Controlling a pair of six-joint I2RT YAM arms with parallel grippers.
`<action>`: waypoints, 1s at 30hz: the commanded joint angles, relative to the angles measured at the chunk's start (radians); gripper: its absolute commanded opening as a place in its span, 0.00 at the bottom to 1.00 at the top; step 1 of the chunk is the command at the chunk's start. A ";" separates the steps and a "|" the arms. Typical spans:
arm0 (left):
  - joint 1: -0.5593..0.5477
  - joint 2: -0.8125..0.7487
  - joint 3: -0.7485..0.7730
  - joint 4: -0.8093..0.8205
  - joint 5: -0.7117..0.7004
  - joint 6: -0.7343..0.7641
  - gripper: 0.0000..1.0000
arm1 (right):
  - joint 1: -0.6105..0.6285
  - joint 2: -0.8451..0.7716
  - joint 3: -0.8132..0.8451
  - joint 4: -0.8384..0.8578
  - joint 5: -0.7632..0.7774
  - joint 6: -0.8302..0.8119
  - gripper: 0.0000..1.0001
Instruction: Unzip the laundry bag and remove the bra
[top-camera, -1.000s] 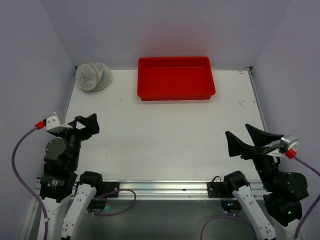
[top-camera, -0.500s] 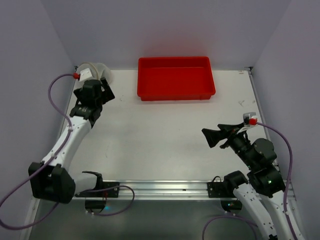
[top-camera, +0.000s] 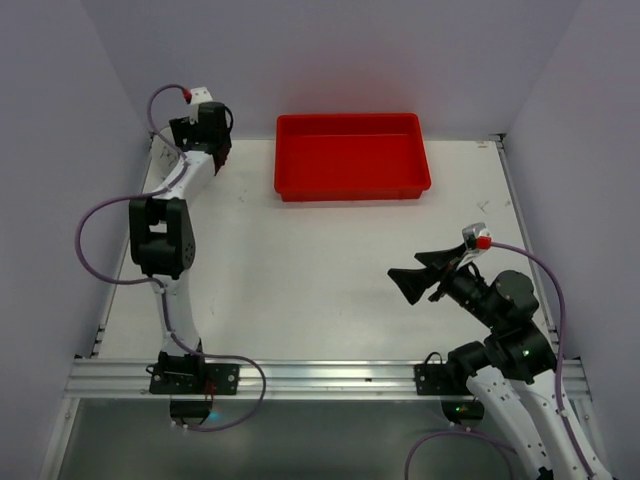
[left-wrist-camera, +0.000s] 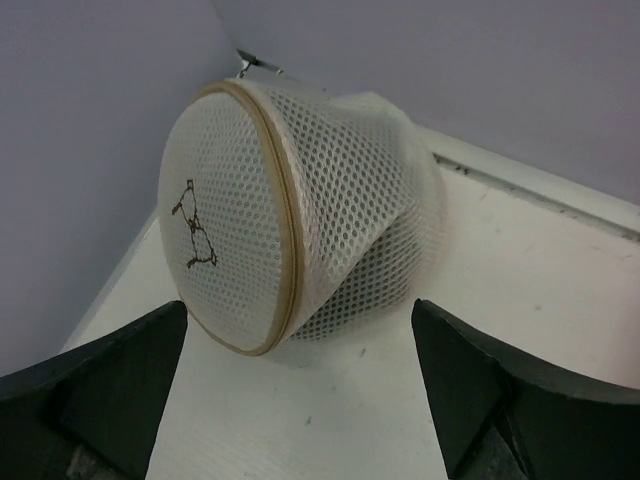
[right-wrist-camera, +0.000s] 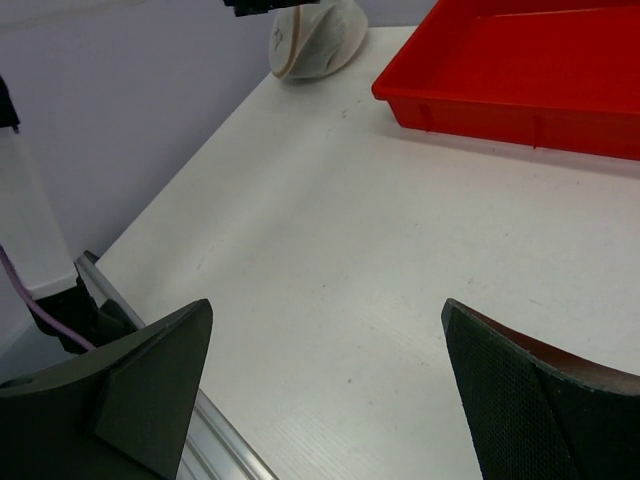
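The laundry bag (left-wrist-camera: 290, 210), a whitish mesh case with a tan rim and a small bra icon (left-wrist-camera: 195, 225), stands tilted on its edge in the table's far left corner. It is closed. No black bra shows through the mesh. My left gripper (left-wrist-camera: 300, 315) is open just in front of the bag, one finger on each side, not touching it. In the top view the left gripper (top-camera: 213, 152) covers the bag. The bag also shows far off in the right wrist view (right-wrist-camera: 315, 40). My right gripper (top-camera: 403, 285) is open and empty above the table's near right part (right-wrist-camera: 325, 305).
A red rectangular tray (top-camera: 350, 190) sits empty at the back centre, also in the right wrist view (right-wrist-camera: 480, 120). Purple walls close in the far left corner around the bag. A metal rail (top-camera: 320, 375) runs along the near edge.
My left arm has stretched from the near left to the far left corner, up to the bag. My right gripper has moved left over the table. Both stayed open.
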 joint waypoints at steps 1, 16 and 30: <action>0.043 0.089 0.097 0.019 -0.074 0.087 0.97 | 0.002 0.017 -0.012 0.060 -0.065 -0.030 0.99; 0.044 0.090 0.100 -0.182 0.007 0.057 0.00 | 0.002 0.036 -0.004 0.054 -0.084 -0.050 0.99; -0.333 -0.587 -0.456 -0.672 0.247 -0.439 0.00 | 0.002 0.014 0.036 0.023 -0.121 -0.054 0.99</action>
